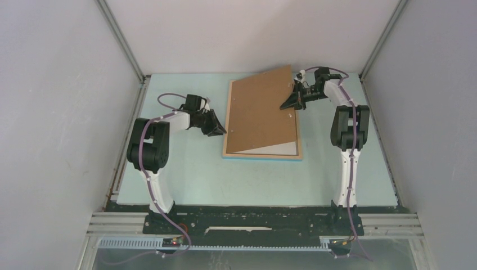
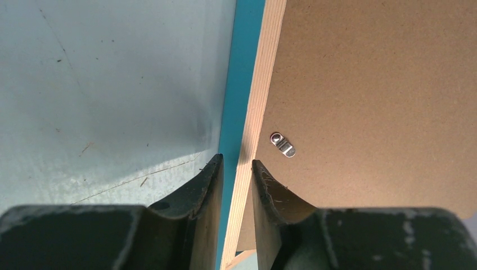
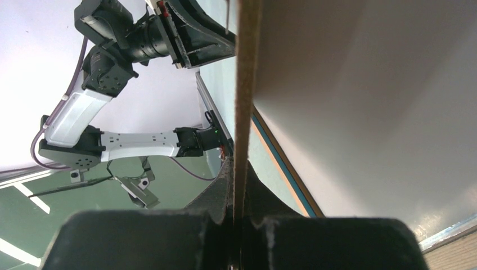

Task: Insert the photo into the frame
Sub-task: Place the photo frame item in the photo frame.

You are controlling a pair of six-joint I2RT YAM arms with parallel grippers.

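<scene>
Here we see a pale blue-green table [image 1: 185, 180] carrying all the parts. The largest part is a plain brown rectangular backing board [image 1: 259, 112]. It lies skewed over the frame, and its far right corner juts past the frame's far rail. Beneath it is the rectangular frame [image 1: 264, 154], back side up, with light wood rails and a turquoise outer edge. The photo [image 1: 278, 147] sits inside the frame opening. We see only a white wedge of its back at the near right corner; the board covers the rest, so the printed side is hidden.

The left gripper [image 1: 221, 130] is at the frame's left rail. In the left wrist view its fingers [image 2: 208, 180] stand narrow, one on the turquoise edge and one on the wood face. They appear to pinch the rail.

The right gripper [image 1: 286, 105] is at the board's right edge. The right wrist view shows its jaws fully closed on the thin board edge.

A small metal turn clip [image 2: 283, 145] lies on the board near the left rail.
</scene>
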